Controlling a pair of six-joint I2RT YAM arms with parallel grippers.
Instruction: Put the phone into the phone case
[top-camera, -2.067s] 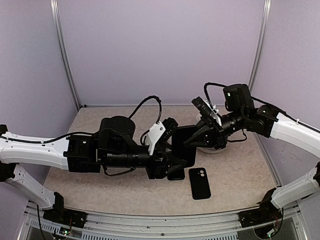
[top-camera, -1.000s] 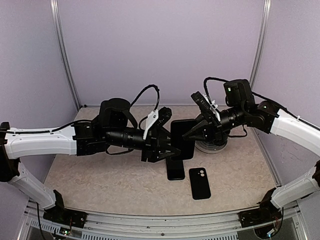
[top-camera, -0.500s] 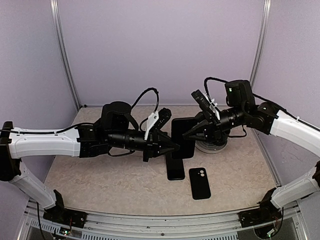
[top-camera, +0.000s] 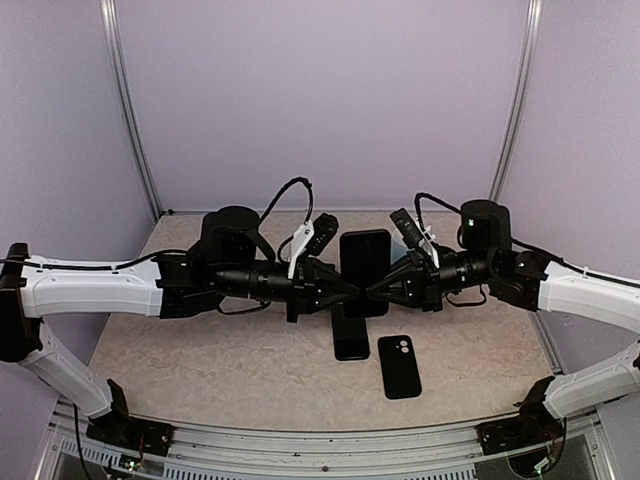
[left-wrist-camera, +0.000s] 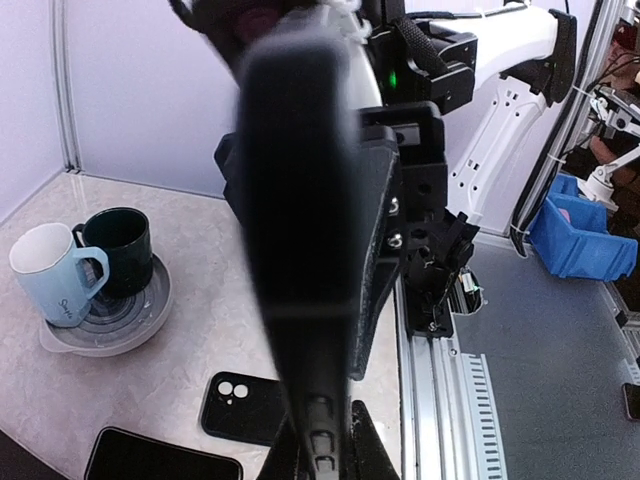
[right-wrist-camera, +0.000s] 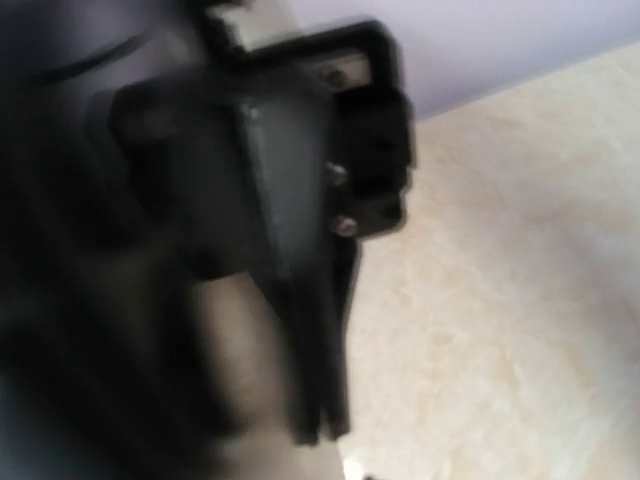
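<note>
Above the table (top-camera: 200, 350) — left end effector (top-camera: 349, 291) clamps upright slab (top-camera: 365, 250)

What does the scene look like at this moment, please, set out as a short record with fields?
Held item: black rectangular slab, upright in the air between both arms
Left gripper: shut on the slab's lower edge
Right gripper: at the slab's lower edge opposite; grip unclear
On table: glossy black flat phone beneath the slab; matte black phone case with two camera holes beside it, apart
Also: pale blue mug and dark green mug on a grey round dish
</note>
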